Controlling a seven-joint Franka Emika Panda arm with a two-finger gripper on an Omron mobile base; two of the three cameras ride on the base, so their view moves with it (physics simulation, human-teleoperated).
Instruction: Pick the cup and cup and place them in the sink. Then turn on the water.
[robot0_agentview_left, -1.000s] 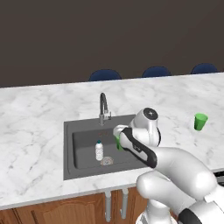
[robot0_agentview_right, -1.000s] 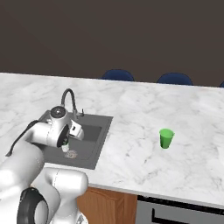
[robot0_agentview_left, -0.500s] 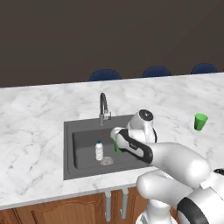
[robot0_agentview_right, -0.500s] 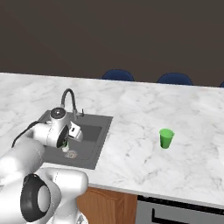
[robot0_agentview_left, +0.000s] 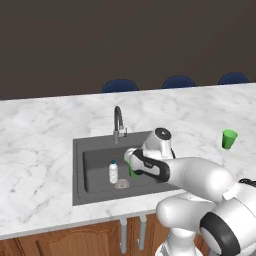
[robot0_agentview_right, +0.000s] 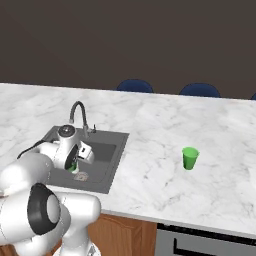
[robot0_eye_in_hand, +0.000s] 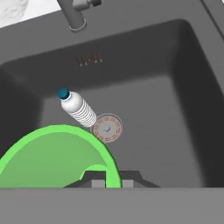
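- Behind the bench (robot0_agentview_left: 45, 135), a flat dark wall (robot0_agentview_left: 125, 40) is seen, with the rounded tops of three blue chairs (robot0_agentview_left: 120, 86) showing above the far edge.
- A white marble top with grey veining is carried by the bench, above wooden cabinet fronts (robot0_agentview_left: 60, 240).
- Set into the marble is the sink (robot0_agentview_left: 80, 150), a dark grey square basin with a curved tap (robot0_agentview_left: 118, 122) at its back rim and a round drain (robot0_eye_in_hand: 107, 128) in its floor.
- A small white bottle (robot0_agentview_left: 113, 172) with a blue cap is stood in the basin just beside the drain.
- One green cup (robot0_eye_in_hand: 52, 157) is held over the basin floor, near the bottle; the tool (robot0_eye_in_hand: 108, 180) is clamped tight on its rim.
- The other cup (robot0_agentview_right: 190, 158) is left upright on the marble, well apart from the sink.
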